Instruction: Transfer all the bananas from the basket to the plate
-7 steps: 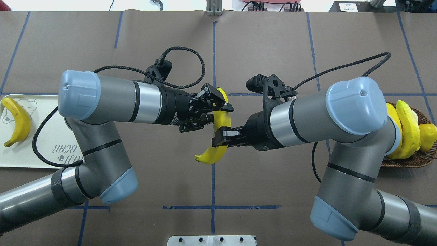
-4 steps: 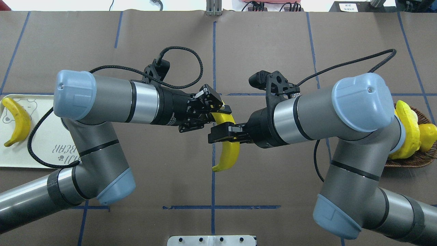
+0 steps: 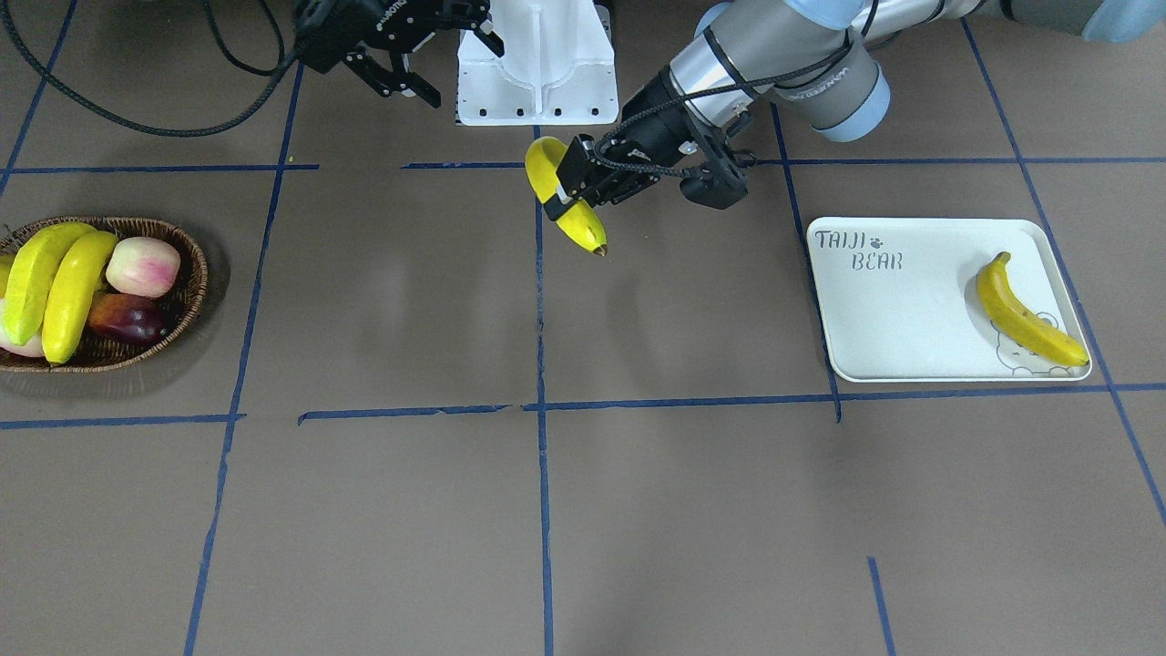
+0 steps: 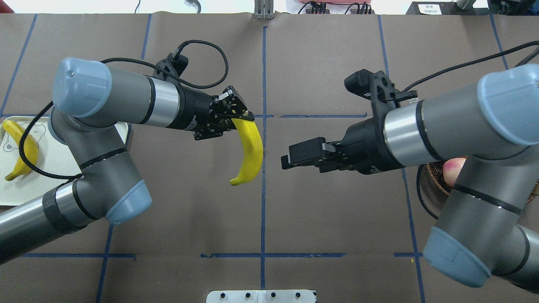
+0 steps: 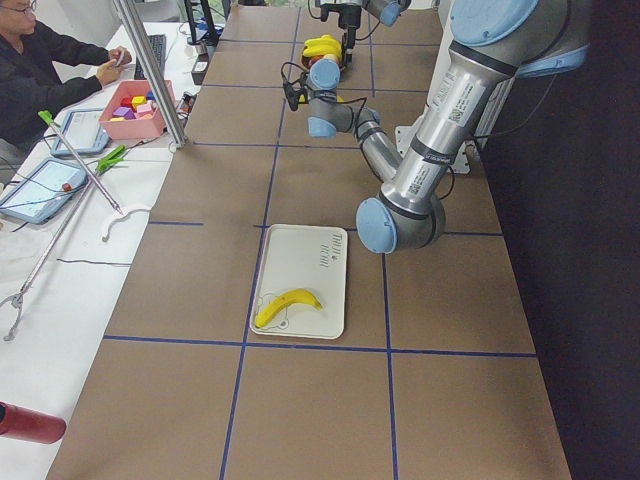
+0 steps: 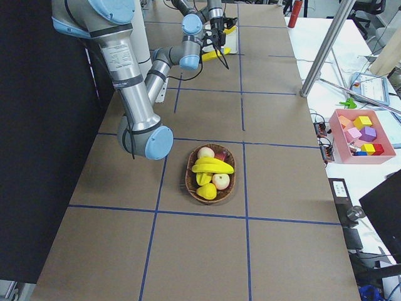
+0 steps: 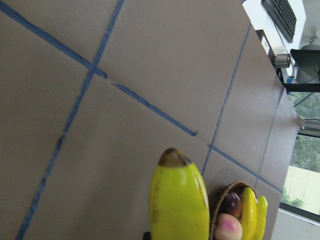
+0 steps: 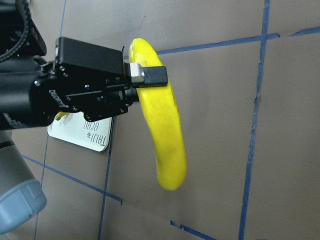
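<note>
Banana (image 4: 252,151) pinched at far end by left gripper (image 4: 241,120), held near-level, free end toward robot base; right gripper (image 4: 287,159) spread, empty.

The right tool (image 4: 287,160) has let go of the banana (image 4: 252,149) and drawn back to its own side, jaws apart. The left tool (image 4: 240,119) now holds the banana alone by its far end, shifted slightly toward the plate (image 4: 25,191).

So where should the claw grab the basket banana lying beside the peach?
Probably mid-length on that banana, coming straight down: it lies flat on top of the pile in the basket, upper face exposed. Straddle its narrow width, though the peach and second banana crowd its flanks.
</note>
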Available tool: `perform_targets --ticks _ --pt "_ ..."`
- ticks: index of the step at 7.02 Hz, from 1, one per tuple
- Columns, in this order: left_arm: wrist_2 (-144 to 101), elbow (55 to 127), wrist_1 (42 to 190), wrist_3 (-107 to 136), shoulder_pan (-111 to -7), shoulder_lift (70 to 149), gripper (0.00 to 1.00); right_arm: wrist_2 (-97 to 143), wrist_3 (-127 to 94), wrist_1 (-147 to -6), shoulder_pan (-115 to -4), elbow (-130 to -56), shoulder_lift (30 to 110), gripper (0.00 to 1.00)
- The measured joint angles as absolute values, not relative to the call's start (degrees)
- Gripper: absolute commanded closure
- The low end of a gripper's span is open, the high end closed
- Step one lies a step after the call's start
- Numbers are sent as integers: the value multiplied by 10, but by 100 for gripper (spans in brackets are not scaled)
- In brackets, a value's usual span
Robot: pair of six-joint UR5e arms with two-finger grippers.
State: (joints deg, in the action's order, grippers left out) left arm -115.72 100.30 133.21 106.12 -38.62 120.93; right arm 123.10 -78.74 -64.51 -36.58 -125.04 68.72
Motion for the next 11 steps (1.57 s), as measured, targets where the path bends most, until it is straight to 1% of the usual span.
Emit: perform_targets --ticks 1,2,3,4,6,7,9,10,11 --pt "-1178 1004 1291 1015 -411 1180 100 1267 -787 -646 -404 -1259 707 0" --pt "-1195 1008 1273 977 -435 1136 100 1294 -785 -647 -443 -1262 726 0" --pt "-1203 1012 1266 929 -458 1075 100 1310 -777 -653 -474 -1260 746 0" --pt "-1206 1016 1264 877 -479 1017 100 1315 -752 -678 -494 -1255 759 0" --pt "-1207 1015 1263 775 -525 926 100 1312 -629 -784 -521 -1249 765 0" --pt "-1204 1010 1262 735 -542 897 100 1310 -569 -831 -535 -1248 766 0" --pt "-1189 984 1260 700 -556 880 100 1309 -508 -877 -553 -1247 769 0" --pt "-1178 973 1255 696 -556 878 88 1309 -497 -883 -557 -1246 773 0" --pt "-1165 966 1249 694 -556 878 1 1309 -491 -885 -559 -1246 777 0"
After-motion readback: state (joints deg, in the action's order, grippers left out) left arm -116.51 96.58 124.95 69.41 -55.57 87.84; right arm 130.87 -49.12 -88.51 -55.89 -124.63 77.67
